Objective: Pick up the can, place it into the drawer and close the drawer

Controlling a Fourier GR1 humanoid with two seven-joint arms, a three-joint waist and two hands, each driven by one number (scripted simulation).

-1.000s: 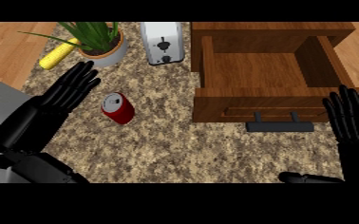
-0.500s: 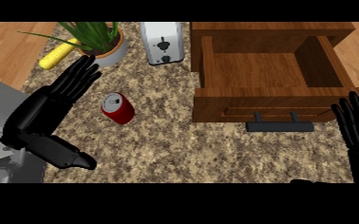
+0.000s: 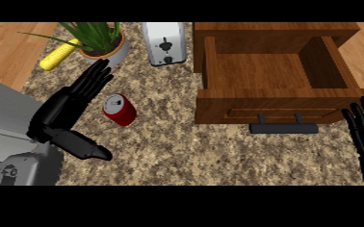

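Note:
A red can (image 3: 119,109) stands upright on the speckled counter, left of centre. My left hand (image 3: 70,107) is just left of it, fingers straight and pointing up toward the plant, thumb stretched down to the lower right; it does not hold the can. The wooden drawer (image 3: 270,72) stands pulled open at the right, its inside bare, with a black handle (image 3: 283,127) on its front. Only the fingertips of my right hand (image 3: 356,127) show at the right edge, straight and pointing up.
A potted green plant (image 3: 99,41) and a yellow corn cob (image 3: 59,56) sit at the back left. A silver toaster (image 3: 165,43) stands between the plant and the drawer. My grey left arm (image 3: 18,139) fills the lower left.
My left hand has shifted closer to the can and turned, its thumb swinging out to the lower right. My right hand has slid right and down, nearly out of view.

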